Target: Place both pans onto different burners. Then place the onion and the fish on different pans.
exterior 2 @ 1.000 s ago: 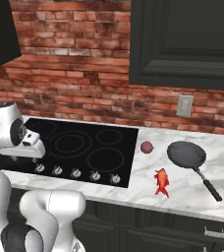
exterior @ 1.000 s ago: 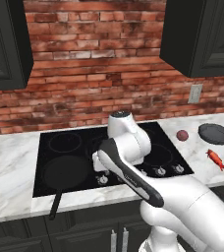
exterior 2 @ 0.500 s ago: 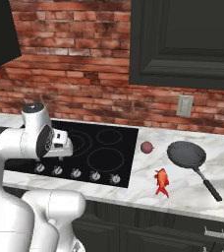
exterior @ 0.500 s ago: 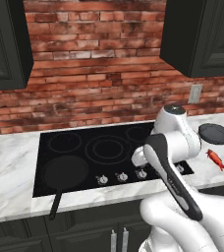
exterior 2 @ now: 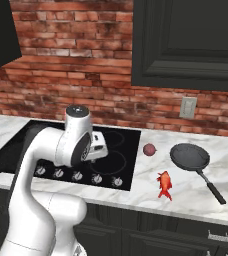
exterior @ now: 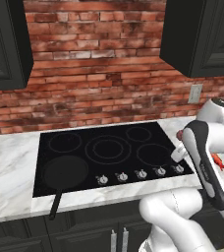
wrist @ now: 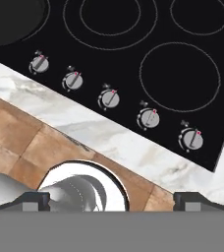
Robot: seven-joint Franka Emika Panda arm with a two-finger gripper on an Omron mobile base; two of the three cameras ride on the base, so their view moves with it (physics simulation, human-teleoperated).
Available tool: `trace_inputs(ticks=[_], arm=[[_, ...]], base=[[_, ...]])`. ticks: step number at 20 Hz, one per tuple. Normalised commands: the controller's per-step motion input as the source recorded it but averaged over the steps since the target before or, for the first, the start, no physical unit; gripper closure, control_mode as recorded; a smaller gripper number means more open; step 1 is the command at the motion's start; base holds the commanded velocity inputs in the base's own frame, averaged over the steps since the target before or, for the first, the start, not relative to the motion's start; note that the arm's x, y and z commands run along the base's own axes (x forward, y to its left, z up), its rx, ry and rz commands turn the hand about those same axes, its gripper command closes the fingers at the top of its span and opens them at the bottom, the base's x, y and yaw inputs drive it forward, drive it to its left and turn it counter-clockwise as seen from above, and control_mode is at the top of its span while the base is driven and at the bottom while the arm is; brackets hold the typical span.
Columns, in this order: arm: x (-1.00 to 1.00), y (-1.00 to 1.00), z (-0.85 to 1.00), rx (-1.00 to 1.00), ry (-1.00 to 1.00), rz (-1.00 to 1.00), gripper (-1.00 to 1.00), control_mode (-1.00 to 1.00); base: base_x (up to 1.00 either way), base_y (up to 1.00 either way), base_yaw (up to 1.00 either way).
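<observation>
The larger matte black pan (exterior: pixel 65 172) sits on the front-left burner of the glossy black cooktop (exterior: pixel 87 162), its handle pointing over the counter's front edge; its rim (wrist: pixel 8 19) shows at the hand view's top left. The smaller greyish pan (exterior 2: pixel 190 156) lies on the marble counter right of the cooktop. The dark red onion (exterior 2: pixel 149 149) rests between cooktop and small pan. The orange fish (exterior 2: pixel 164 184) lies nearer the front edge. My gripper (wrist: pixel 112 201) hangs open and empty above the knobs by the front-right burner (wrist: pixel 179 76), apart from everything.
Several silver knobs (wrist: pixel 109 98) line the cooktop's front edge. A brick wall with an outlet (exterior 2: pixel 188 107) and dark upper cabinets (exterior 2: pixel 186 42) stand behind. My own arm (exterior: pixel 205 162) covers most of the right counter in the left base view.
The arm has swung right across the cooktop, from beside the larger pan to the front-right burner's side. The gripper stayed open. Pans, onion and fish have not moved.
</observation>
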Motion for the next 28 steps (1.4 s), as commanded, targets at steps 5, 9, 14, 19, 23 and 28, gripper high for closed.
trace_inputs(ticks=[5, 9, 14, 19, 23, 28], arm=[[0.0, -1.0, 0.0, 0.05, 0.0, 0.04, -1.0, -1.0], [0.16, -1.0, 0.0, 0.01, 0.11, 0.0, -1.0, -1.0], [0.28, -1.0, 0.0, 0.0, 0.24, -0.01, -1.0, -1.0], [0.18, -1.0, -0.15, 0.01, 0.17, -0.06, -1.0, -1.0], [0.25, -0.94, -0.26, 0.01, 0.02, -0.03, -1.0, -1.0], [0.28, -0.65, -0.3, 0.01, 0.0, -0.01, -1.0, -1.0]], base=[[0.0, 0.0, 0.0], [0.0, 0.0, 0.0], [0.0, 0.0, 0.0], [0.0, 0.0, 0.0], [0.0, 0.0, 0.0], [0.0, 0.0, 0.0]])
